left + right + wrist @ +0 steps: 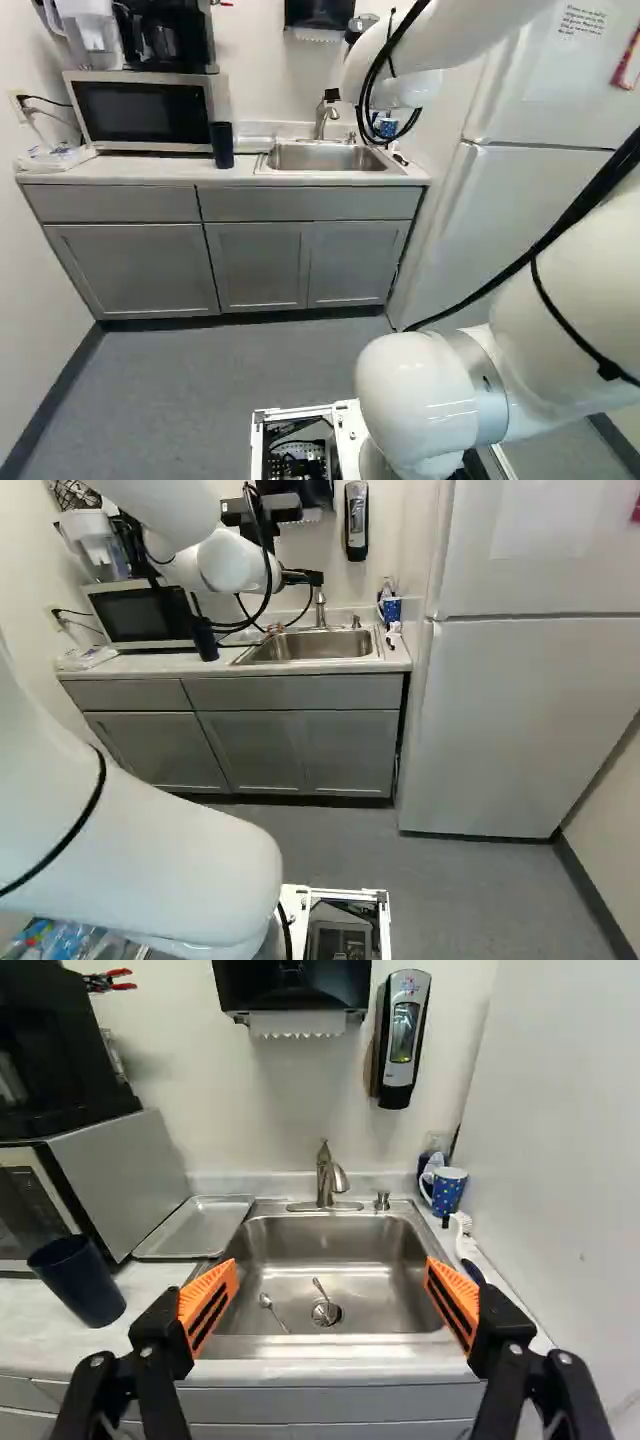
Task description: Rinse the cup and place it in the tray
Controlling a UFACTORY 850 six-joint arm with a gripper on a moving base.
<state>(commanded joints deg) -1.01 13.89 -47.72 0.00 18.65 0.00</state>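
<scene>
Along the counter point(40, 1335), a dark cup point(80, 1285) and spotted mug point(449, 1193) stand ahead of the widely parted gripper point(303, 577), at opposite sides.

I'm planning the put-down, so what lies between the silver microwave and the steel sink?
The wrist view shows a shallow silver metal tray and, nearer the front, a dark blue tumbler.

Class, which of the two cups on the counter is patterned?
The blue mug by the sink: it has pale dots, while the dark cup beside the microwave is plain.
</scene>
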